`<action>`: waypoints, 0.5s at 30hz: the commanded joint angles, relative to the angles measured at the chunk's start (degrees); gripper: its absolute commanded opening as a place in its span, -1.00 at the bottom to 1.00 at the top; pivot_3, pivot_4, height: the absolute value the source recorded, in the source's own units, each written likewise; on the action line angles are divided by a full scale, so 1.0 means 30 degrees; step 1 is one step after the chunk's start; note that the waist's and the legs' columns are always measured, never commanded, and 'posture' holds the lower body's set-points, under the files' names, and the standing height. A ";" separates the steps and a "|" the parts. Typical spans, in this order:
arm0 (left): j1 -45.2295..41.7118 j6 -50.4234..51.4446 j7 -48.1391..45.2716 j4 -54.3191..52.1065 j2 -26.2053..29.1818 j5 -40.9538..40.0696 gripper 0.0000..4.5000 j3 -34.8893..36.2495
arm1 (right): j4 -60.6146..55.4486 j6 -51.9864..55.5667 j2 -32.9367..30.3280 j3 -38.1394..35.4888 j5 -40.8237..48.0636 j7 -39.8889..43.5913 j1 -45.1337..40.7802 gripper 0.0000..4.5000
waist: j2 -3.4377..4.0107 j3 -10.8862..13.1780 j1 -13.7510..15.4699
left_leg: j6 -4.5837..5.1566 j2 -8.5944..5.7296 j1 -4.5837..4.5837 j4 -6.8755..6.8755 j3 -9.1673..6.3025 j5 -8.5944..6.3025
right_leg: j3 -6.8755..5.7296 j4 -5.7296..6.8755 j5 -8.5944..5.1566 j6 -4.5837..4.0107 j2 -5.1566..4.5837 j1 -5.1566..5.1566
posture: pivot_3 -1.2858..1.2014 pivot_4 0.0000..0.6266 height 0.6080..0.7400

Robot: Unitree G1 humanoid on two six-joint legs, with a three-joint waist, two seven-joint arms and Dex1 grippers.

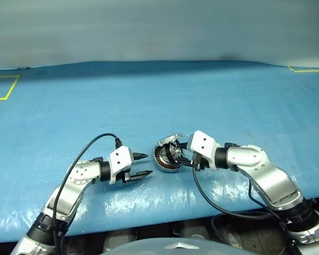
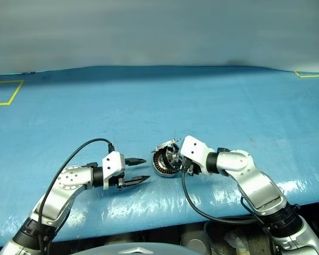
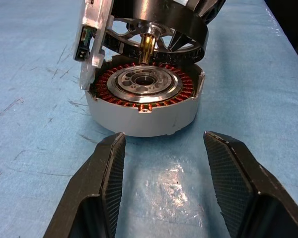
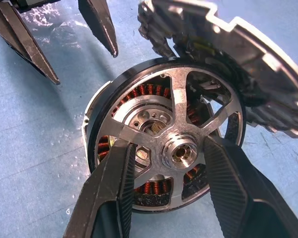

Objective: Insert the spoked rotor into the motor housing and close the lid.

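— Blue table cover (image 1: 212,95) all round; what's nearest?
— Left gripper (image 3: 161,183), jaws wide and empty, just short of the motor housing (image 3: 144,116).
— And the spoked rotor (image 4: 174,148)?
— Tilted over the housing (windings showing beneath), right gripper (image 4: 166,186) fingers straddling its hub; lid (image 4: 238,64) stands open beyond.
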 commanded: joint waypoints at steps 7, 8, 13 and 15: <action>-0.0072 -0.0779 0.0101 0.0248 -0.0152 0.0126 0.18 0.0022 | -0.0345 0.0010 0.0277 -0.0416 0.0612 0.0549 -0.0551 0.59 | 0.0000 0.0002 0.0008 | 0.0001 -0.0001 -0.0003 0.0000 0.0002 0.0000 | 0.0001 -0.0001 0.0003 -0.0002 -0.0002 -0.0004 | 0.03 -0.52 1.00; -0.0064 -0.0834 0.0100 0.0315 -0.0181 0.0104 0.18 0.0044 | -0.0384 -0.0027 0.0286 -0.0533 0.0694 0.0553 -0.0645 0.59 | 0.0000 0.0002 0.0009 | 0.0001 -0.0001 -0.0003 0.0000 0.0002 0.0000 | 0.0001 -0.0002 0.0003 -0.0003 -0.0001 -0.0003 | 0.03 -0.52 1.00; -0.0047 -0.1071 0.0139 0.0554 -0.0252 0.0110 0.18 0.0070 | -0.0621 0.0304 0.1510 -0.1632 0.2457 0.0270 -0.0785 0.59 | -0.0001 0.0002 0.0011 | 0.0001 0.0000 -0.0004 0.0000 0.0000 -0.0001 | -0.0001 -0.0002 0.0004 -0.0002 -0.0001 -0.0003 | 0.03 -0.52 1.00; -0.0028 -0.1142 0.0176 0.0614 -0.0287 0.0096 0.18 0.0088 | -0.0517 0.0343 0.2132 -0.1735 0.2833 0.0011 -0.0600 0.33 | 0.0001 0.0002 0.0009 | 0.0001 0.0004 -0.0004 -0.0003 -0.0001 -0.0001 | -0.0003 -0.0001 0.0011 -0.0007 0.0000 -0.0004 | 0.03 -0.52 1.00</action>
